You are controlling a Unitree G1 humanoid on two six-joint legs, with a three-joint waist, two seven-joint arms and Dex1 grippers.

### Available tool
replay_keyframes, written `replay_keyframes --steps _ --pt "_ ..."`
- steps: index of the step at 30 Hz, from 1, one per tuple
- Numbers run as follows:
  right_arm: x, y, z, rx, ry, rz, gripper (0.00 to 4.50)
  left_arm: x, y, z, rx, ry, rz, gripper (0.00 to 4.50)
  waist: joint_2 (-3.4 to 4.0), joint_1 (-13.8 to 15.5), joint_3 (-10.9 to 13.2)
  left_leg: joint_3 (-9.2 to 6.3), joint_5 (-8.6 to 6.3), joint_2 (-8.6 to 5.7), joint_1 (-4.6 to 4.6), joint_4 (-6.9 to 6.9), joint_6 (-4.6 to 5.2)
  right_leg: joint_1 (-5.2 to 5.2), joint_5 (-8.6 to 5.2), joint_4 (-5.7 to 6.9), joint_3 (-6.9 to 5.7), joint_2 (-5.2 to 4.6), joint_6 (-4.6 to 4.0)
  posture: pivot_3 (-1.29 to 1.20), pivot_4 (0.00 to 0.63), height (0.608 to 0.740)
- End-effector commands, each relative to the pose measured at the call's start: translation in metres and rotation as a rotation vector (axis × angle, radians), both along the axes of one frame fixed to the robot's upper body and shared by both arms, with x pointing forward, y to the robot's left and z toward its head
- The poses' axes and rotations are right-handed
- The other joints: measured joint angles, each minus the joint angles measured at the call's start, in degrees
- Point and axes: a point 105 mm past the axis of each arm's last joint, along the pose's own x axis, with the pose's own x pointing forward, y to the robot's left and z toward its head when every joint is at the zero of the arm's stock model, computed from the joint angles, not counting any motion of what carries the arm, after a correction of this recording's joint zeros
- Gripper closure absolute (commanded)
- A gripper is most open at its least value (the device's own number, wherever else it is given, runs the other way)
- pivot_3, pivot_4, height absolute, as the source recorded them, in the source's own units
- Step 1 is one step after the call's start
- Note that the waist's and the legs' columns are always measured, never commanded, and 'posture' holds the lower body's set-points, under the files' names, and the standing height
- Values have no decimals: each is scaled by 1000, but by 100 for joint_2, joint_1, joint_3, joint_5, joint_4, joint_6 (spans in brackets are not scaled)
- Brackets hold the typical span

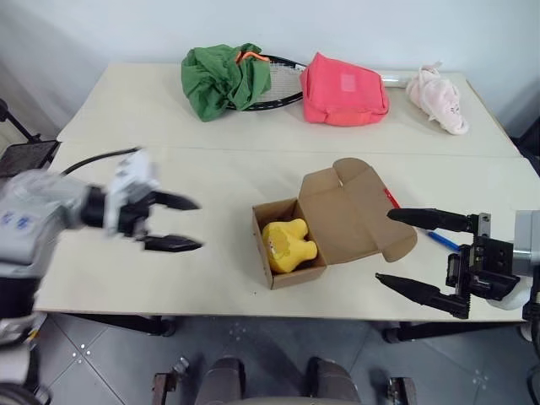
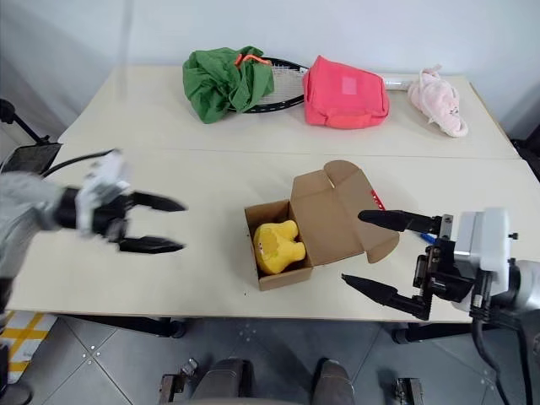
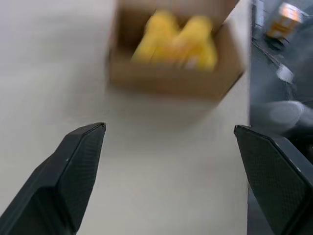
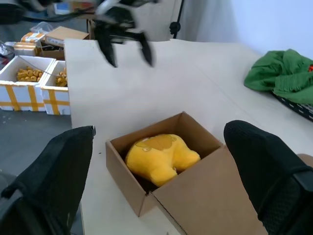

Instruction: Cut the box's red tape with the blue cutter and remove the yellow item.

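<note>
The brown box (image 1: 297, 275) stands open in the middle of the near table, its lid flap leaning to the right. The yellow item (image 1: 288, 245) lies inside it. A sliver of the red tape (image 1: 392, 200) shows at the lid's far right edge. The blue cutter (image 1: 441, 240) lies on the table right of the box, partly behind my right gripper's upper finger. My left gripper (image 1: 201, 224) hovers open and empty, well to the left of the box. Just right of the lid, my right gripper (image 1: 384, 245) is open and empty too.
On the far table lie a green cloth (image 1: 224, 80) over a racket (image 1: 283, 89), a pink-red bag (image 1: 342, 89) and a pale pink plush (image 1: 437, 97). White crates (image 4: 29, 83) stand on the floor off the table's left side.
</note>
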Motion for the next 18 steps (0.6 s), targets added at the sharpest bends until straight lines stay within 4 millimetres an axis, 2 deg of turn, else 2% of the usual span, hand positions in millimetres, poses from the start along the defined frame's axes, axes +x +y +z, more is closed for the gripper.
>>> replay_keyframes --steps 1,3,5,9,12,15,18 --pt "-1 8 5 18 -43 24 0 13 -36 -9 147 46 0 31 0 -5 0 0 0 0 2 0 0 0 0 3 0 0 0 0 150 740" --pt "-1 13 3 22 -24 40 0 19 -59 -11 190 48 -21 31 0 -28 0 0 0 0 1 -1 0 -1 0 1 0 2 0 0 150 740" --pt "-3 17 -2 14 15 60 0 16 -79 -13 219 57 -83 31 0 -56 0 0 0 0 0 -5 0 -3 0 -2 0 2 0 0 150 740" --pt "-5 22 -4 16 24 73 0 15 -102 -25 279 37 -151 31 0 -66 0 0 0 0 0 -15 0 -7 0 -6 0 2 0 0 150 740" --pt "-6 26 -4 28 18 65 0 24 -114 -37 318 4 -159 31 0 -41 0 0 0 0 -2 -8 0 -7 0 -7 0 2 0 0 150 740" --pt "-7 28 -2 39 10 49 0 37 -115 -50 384 -54 -151 31 0 -26 1 0 0 0 -5 3 0 -4 0 -8 0 2 0 0 150 740" --pt "-8 28 -3 42 17 37 0 45 -120 -62 416 -72 -166 652 0 5 0 0 0 0 -6 4 0 -4 0 -9 0 2 0 0 150 740"
